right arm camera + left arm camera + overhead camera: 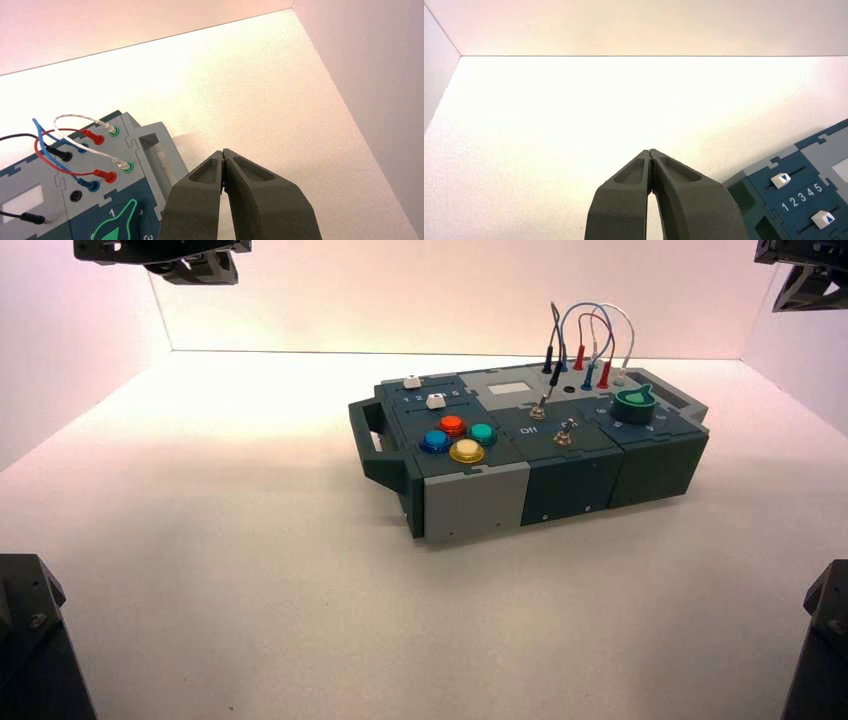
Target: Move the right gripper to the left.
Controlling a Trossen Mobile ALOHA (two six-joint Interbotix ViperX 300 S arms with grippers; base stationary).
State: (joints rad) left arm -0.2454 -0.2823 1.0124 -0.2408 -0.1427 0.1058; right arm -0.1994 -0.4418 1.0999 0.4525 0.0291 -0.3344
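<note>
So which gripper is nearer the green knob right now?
The right gripper: its shut fingertips hang just past the box end where the green knob sits. The left gripper, also shut, hangs off the slider end, opposite the knob.

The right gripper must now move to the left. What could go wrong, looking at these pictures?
1. The right gripper is shut and sits beside the box's wire end. The looped wires stand above the panel, so a low sweep to the left may snag them or pull out a plug.

2. The green knob lies just next to the gripper, so it could possibly be bumped and turned.

3. The left gripper, also shut, waits near the sliders; a long sweep might bring the arms close together.
</note>
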